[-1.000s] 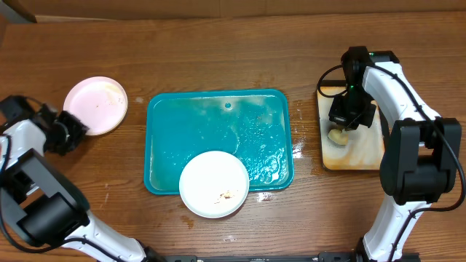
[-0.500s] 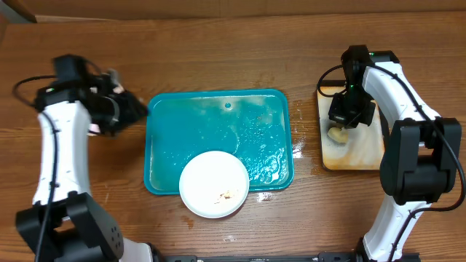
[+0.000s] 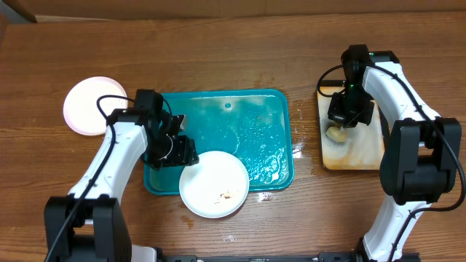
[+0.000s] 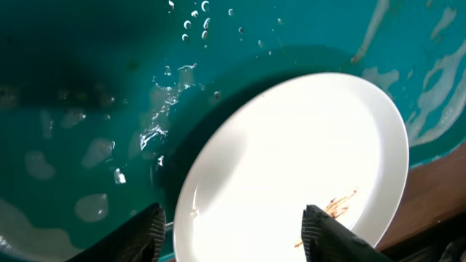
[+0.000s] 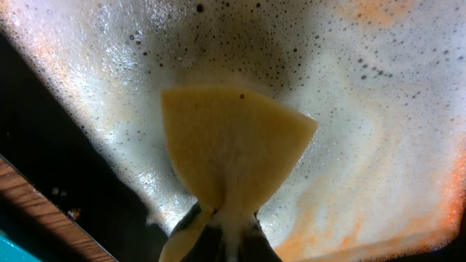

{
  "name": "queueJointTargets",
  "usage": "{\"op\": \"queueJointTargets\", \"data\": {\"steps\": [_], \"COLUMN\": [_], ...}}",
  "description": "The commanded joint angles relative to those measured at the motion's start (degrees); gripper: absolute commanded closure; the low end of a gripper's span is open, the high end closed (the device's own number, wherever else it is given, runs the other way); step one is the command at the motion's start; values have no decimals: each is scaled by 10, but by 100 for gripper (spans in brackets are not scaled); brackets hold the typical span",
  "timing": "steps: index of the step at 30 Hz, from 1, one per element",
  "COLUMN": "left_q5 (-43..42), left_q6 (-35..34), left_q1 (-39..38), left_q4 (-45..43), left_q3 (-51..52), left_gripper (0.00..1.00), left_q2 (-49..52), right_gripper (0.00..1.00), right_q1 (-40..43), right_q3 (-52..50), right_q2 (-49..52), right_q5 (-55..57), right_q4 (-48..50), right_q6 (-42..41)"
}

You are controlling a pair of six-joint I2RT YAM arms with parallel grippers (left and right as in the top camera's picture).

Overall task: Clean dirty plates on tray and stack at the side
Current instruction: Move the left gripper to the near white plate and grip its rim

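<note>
A white dirty plate point(image 3: 214, 184) with a small brown smear point(image 4: 336, 207) lies at the teal tray's point(image 3: 218, 109) front, overhanging its front rim. My left gripper point(image 3: 180, 151) is open just left of this plate. In the left wrist view point(image 4: 233, 222) its two fingertips point(image 4: 154, 227) stand on either side of the plate's point(image 4: 291, 160) near part, with nothing held. Another pale plate point(image 3: 89, 104) lies on the table left of the tray. My right gripper point(image 3: 339, 128) is shut on a yellow sponge point(image 5: 233, 142) over the small foamy tray point(image 5: 378, 94).
The small rust-stained tray point(image 3: 360, 149) with soapy water sits at the right. Water and suds wet the teal tray's floor point(image 4: 87, 94). A cardboard edge point(image 3: 240, 7) runs along the back of the wooden table.
My left arm has swung from the far-left plate rightward over the teal tray, to beside the white plate. My right arm and the sponge have not moved.
</note>
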State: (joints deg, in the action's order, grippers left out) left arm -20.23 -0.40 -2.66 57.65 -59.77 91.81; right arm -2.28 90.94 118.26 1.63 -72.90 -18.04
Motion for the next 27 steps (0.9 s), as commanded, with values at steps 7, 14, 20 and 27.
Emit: {"op": "queueJointTargets", "data": {"steps": [7, 14, 20, 27], "left_q5": [26, 22, 24, 28], "left_q6": [-5, -9, -36, -155], "left_q1": [-1, -1, -1, -1], "left_q4": [-12, -32, -55, -219], "left_q3": [81, 127, 132, 132], "left_gripper": [40, 70, 96, 96], "left_q2": [-19, -19, -19, -19], "right_gripper": [96, 96, 96, 96], "right_q1": [1, 1, 1, 1], "right_q3": [-2, -2, -2, -2], "right_q2": [-4, -4, -4, -4], "right_q5": [-5, -5, -14, -20], "right_q4": [2, 4, 5, 9], "right_q6": [3, 3, 7, 19]}}
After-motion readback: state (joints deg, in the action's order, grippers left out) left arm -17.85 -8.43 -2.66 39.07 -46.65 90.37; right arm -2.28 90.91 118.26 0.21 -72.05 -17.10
